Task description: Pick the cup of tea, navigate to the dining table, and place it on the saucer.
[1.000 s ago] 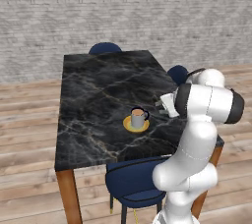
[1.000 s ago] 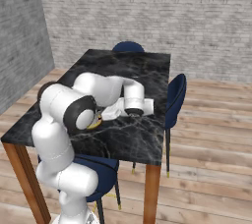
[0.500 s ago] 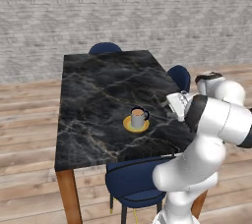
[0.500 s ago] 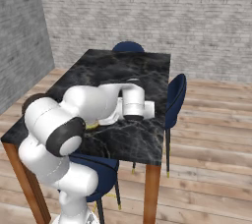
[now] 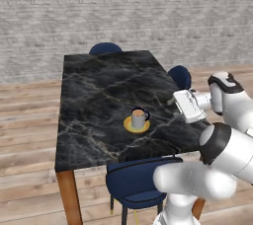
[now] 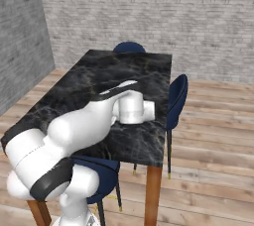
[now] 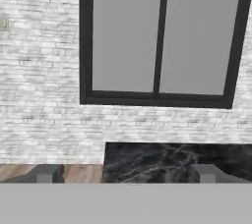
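A: The fingers (image 7: 123, 174), how do they stand?

B: In the hand view the two grey tips (image 7: 47, 173) rise far from each other, spread fully, and nothing is between them. They look level across the black marble desk (image 7: 172, 159) toward a white brick wall (image 7: 39, 95) with a dark-framed window (image 7: 157, 41). So the robot holds nothing.

A: And the hand itself?

B: In the left base view it (image 5: 189, 105) hangs over the right edge of the desk (image 5: 94, 95), turned toward the cup but well apart from it. In the right base view the white arm (image 6: 89, 121) reaches over the desk (image 6: 99, 71) and hides the middle part.

A: Where is the cup of tea?

B: The cup of tea (image 5: 139, 118) stands upright on the yellow saucer (image 5: 136, 125), near the middle of the desk, a little toward the robot's side. The dark handle points to the right, toward the hand. Brown liquid shows inside.

A: Why is it placed so?

B: The task wants the cup on the saucer, and it sits centred there, so the placing looks done. The empty, wide fingers at a distance fit a release; a hand kept away also cannot knock the cup.

A: What else is near?

B: Blue chairs: one at the near side (image 5: 138, 179), one at the far end (image 5: 105, 48), one at the right (image 5: 179, 75).
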